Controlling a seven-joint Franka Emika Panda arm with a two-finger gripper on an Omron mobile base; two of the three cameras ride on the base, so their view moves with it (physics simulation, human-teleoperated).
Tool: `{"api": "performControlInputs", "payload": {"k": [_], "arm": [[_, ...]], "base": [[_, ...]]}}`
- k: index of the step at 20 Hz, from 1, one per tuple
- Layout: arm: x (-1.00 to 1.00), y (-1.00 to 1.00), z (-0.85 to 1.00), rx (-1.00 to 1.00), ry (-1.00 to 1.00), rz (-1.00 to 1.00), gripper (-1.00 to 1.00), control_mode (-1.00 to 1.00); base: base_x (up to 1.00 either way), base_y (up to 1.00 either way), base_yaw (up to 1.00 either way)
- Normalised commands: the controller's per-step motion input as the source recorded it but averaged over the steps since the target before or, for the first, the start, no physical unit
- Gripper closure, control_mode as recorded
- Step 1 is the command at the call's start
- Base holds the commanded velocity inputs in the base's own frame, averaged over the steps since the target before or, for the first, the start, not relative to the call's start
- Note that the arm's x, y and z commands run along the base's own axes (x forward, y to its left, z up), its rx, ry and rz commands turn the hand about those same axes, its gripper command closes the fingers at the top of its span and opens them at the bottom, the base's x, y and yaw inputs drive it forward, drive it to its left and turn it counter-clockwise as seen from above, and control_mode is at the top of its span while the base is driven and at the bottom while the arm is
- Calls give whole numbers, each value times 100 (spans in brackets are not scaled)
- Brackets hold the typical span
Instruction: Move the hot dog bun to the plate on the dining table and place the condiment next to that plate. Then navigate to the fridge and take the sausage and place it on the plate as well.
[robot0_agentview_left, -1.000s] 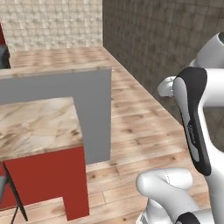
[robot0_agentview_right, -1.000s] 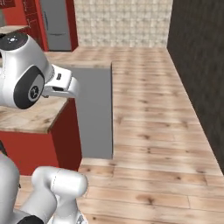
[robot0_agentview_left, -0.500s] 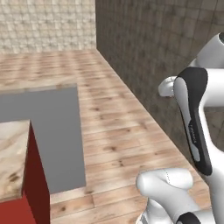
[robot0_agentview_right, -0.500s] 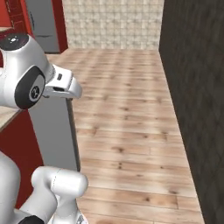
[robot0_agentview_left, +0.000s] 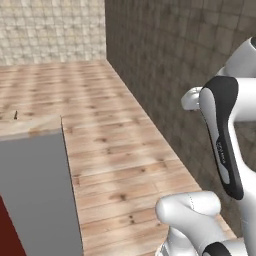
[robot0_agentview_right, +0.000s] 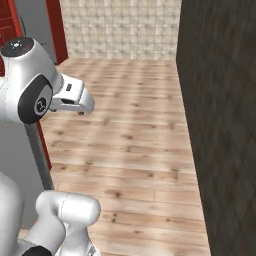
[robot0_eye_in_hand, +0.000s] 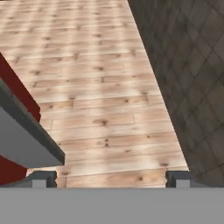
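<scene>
End effector (robot0_eye_in_hand: 111, 177) hangs over wooden floor (robot0_eye_in_hand: 96, 87), its two fingertips (robot0_eye_in_hand: 41, 178) spread wide apart, holding nothing. Dark tiled wall (robot0_agentview_left: 190, 65) runs along the right. Grey panel (robot0_agentview_left: 35, 190) with red edging stands at left; bun cannot be located.

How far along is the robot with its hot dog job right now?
Nothing here shows a finished step: no bun, plate, sauce or sausage is in sight. The claw is open and holds nothing. The robot stands on the wooden floor beside a grey panel and a dark tiled wall. Whatever is left happens elsewhere.
</scene>
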Motion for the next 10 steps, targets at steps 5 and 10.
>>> {"api": "performControlInputs", "payload": {"k": [5,10], "arm": [[0,0,0,0,0,0,-100,100],[0,0,0,0,0,0,-100,100]], "base": [[100,-29,0],[100,-10,0]]}}
